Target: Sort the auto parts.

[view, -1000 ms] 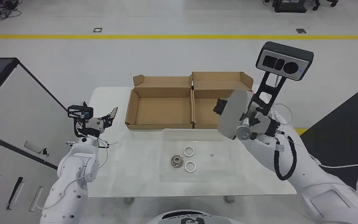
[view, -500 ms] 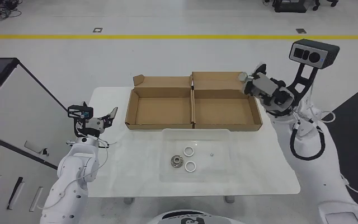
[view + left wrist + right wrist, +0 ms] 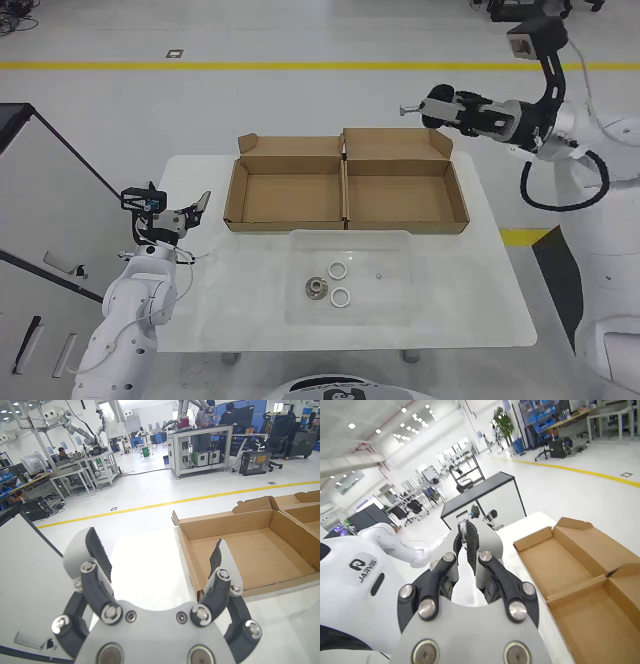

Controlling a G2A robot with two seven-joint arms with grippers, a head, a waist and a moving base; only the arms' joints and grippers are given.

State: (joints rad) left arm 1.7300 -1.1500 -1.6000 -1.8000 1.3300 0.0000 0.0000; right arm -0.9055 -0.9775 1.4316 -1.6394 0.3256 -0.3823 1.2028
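Right gripper point(image 3: 465, 535) has its fingers clamped on a bolt point(image 3: 408, 107), held high near the right box point(image 3: 400, 200) far wall. I'd lower it over the box floor before releasing so it won't bounce. Left gripper point(image 3: 157, 547) fingers: spread, empty.

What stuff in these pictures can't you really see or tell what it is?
- Top view: the tiny speck in the clear tray is too small to name.
- Right wrist view: the pads of the right tool cover most of the metal part it holds.
- Left wrist view: the farther cardboard box is cut off by the picture's edge.
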